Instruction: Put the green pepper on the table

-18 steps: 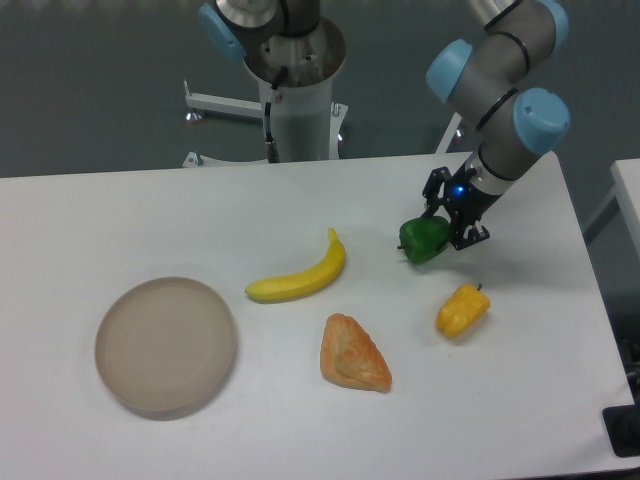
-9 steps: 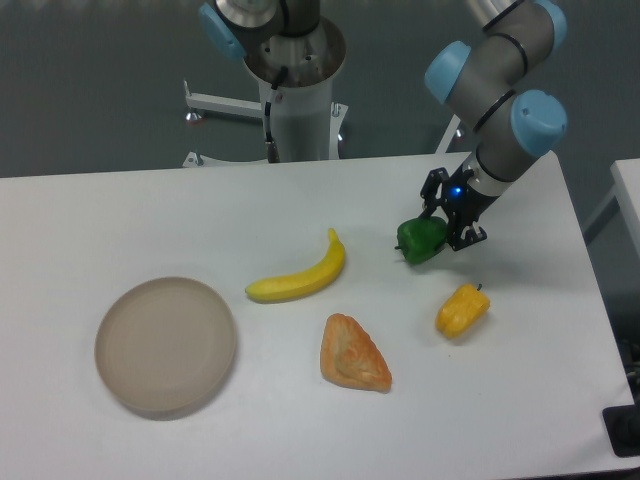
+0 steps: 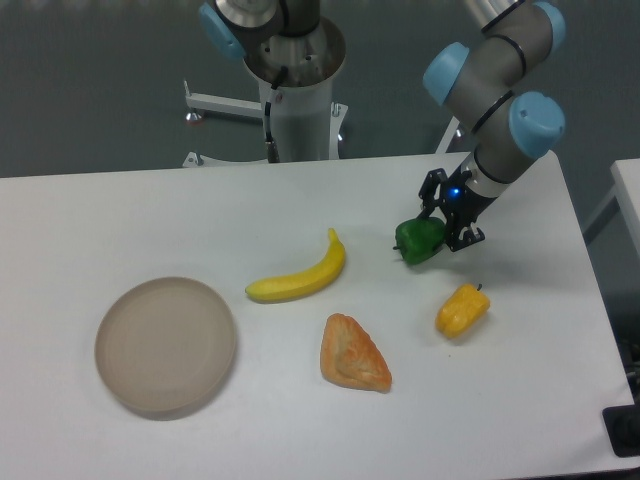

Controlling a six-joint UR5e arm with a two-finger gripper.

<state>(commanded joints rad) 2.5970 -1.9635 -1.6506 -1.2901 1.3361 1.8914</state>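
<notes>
One arm works here, and its gripper (image 3: 443, 222) has the green pepper (image 3: 420, 240) pinched at the tip, the jaws closed on the pepper's upper right side so that most of the green body sticks out from them toward 8 o'clock. The arm reaches in from 1 o'clock and the jaws point down and leftward, so the pepper lies on the far side of the jaws from the wrist. It is lumpy and rounded with no clear long axis; its short stem sticks out toward 9 o'clock. It sits low over the white bench (image 3: 120, 215), in the right half toward the far edge, but whether its underside touches the surface or hangs just above cannot be told from this view. That gap is what a release turns on, in my judgement: if the pepper is down, parting the jaws and drawing back toward 1 o'clock should leave it in place; if not, a rounded thing may roll. By count there is one green pepper, one yellow pepper (image 3: 462, 310) near it at 5 o'clock, one banana (image 3: 300, 276) off at 9 o'clock, one pastry-like wedge (image 3: 352, 354) at 7 o'clock, and one round beige plate (image 3: 166, 346) well apart at the left.
</notes>
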